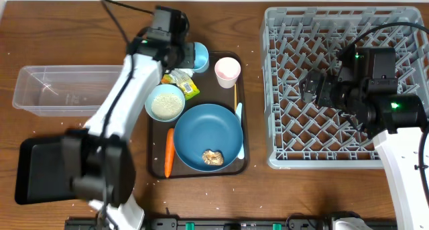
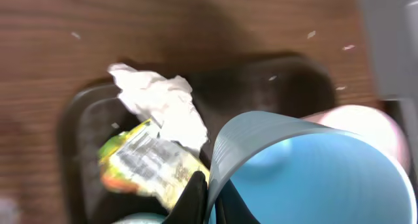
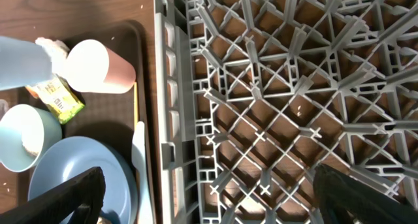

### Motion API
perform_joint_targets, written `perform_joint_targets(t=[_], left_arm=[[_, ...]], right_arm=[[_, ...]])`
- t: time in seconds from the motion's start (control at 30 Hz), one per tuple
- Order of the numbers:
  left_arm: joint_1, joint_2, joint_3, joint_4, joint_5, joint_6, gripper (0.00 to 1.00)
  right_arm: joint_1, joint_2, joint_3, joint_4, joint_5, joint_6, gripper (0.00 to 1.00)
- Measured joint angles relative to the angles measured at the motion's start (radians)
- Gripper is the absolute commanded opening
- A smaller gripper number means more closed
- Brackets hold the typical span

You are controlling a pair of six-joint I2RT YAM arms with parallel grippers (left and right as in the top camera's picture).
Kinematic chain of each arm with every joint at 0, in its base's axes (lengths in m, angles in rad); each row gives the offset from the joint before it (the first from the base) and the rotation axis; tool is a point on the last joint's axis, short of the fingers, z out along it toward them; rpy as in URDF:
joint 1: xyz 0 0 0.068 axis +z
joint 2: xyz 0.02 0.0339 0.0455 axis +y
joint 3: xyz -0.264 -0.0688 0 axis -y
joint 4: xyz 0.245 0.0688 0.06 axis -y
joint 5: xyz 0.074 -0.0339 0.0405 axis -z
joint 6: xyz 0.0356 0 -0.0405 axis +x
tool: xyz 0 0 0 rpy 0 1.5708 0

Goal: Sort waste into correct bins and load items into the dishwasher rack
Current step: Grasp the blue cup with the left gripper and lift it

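At the brown tray's [image 1: 222, 94] back edge, the left gripper [image 2: 210, 201] has its jaws pinched on the wall of the blue cup [image 2: 313, 178], close by the tissue [image 2: 163, 100] and wrapper [image 1: 186, 86]. The cup is off the tray. Over the rack [image 1: 281, 160] the right gripper [image 3: 215, 194] hangs with jaws spread wide, holding nothing. The job looks barely begun to me: rack, tub [image 1: 53, 89] and black tray [image 1: 40, 171] hold nothing I can see. Waiting on the brown tray are the pink cup [image 1: 227, 70], bowl [image 1: 149, 104] of rice [image 1: 166, 104], plate [image 1: 208, 126] with its brown lump [image 1: 213, 157], carrot [image 1: 169, 153], spoon [image 1: 239, 133] and chopsticks [image 1: 235, 96]. Every dish has to reach the rack, all waste a bin.
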Motion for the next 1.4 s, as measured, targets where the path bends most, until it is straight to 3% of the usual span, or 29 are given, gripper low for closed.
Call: perform_joint_targets(t=[0.1,0.27,0.5,0.83,1.1,1.4], left_arm=[[0.000,-0.100,0.000,-0.057,0.023,0.001,0.06],[0.004,-0.225,0.000,-0.080,0.197,0.008,0.06],[0.080,-0.356,0.000,-0.050,0.631,0.011,0.06],[0.153,-0.314,0.000,0.000,1.234,0.010,0.06],[0.143,-0.313,0.000,0.010,1.387,0.003,0.06],[0.105,-0.313,0.000,0.011,1.413,0.003,0.06]], right_arm=[[0.000,0.000,0.000,0.006,-0.030,-0.020,0.92],[0.000,0.000,0.000,0.029,-0.143,-0.122,0.95],[0.000,0.000,0.000,0.069,-0.314,-0.239,0.93],[-0.002,0.000,0.002,0.312,-0.846,-0.439,0.85],[0.031,0.000,0.005,0.557,-1.153,-0.467,0.88],[0.179,0.000,0.005,0.615,-1.177,-0.472,0.89]])
